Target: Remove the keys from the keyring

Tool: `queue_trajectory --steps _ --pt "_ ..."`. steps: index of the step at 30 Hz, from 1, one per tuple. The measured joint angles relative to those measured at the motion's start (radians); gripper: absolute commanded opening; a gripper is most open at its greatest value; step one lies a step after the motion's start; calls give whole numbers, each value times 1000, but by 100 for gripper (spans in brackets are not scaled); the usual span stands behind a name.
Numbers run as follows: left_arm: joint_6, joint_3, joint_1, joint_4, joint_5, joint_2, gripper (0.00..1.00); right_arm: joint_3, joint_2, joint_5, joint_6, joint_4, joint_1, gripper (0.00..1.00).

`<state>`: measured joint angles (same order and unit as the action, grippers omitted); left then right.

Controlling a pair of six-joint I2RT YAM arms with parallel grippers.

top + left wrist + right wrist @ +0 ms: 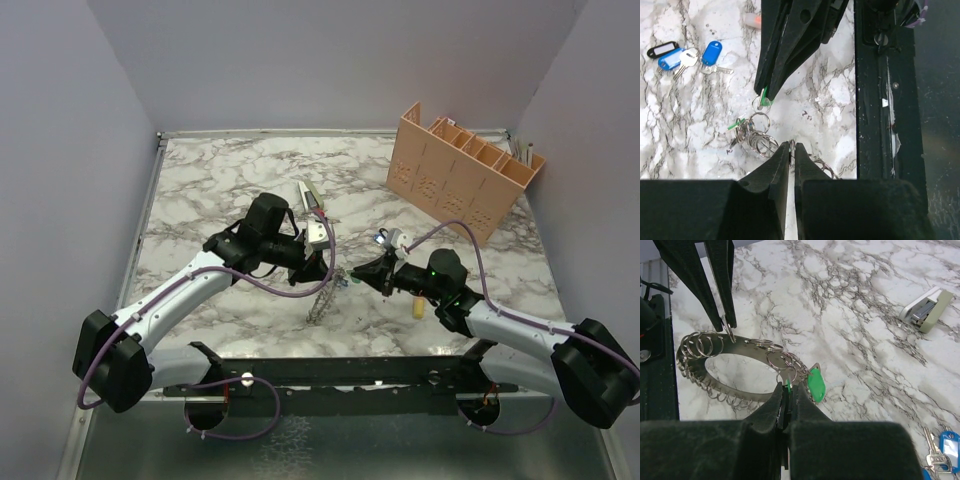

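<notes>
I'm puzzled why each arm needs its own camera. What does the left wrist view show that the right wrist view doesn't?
Only the left wrist: a black key tag. Only the right wrist: a beige stapler-like object and the whole open loop of the keyring. Both: the keyring, a green tag and blue-tagged keys.

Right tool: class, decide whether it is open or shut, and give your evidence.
Shut. In the right wrist view the right tool has its fingertips meeting, pinching a green key edge-on.
</notes>
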<state>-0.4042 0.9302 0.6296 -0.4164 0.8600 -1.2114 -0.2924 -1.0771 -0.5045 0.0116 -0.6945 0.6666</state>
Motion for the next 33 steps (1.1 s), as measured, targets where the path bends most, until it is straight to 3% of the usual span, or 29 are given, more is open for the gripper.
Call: queue_trajectory --steps 3,10,25,33 --pt "-1 -3 0 -4 -20 0 12 0 2 0 6 1 0 1" --pt "0 -5 0 -5 -37 0 38 2 2 0 9 2 0 0" --pt "25 -5 0 24 -29 -53 45 5 6 -6 10 8 0 1" --pt "99 -11 0 102 -6 -80 46 22 95 -15 20 18 0 1"
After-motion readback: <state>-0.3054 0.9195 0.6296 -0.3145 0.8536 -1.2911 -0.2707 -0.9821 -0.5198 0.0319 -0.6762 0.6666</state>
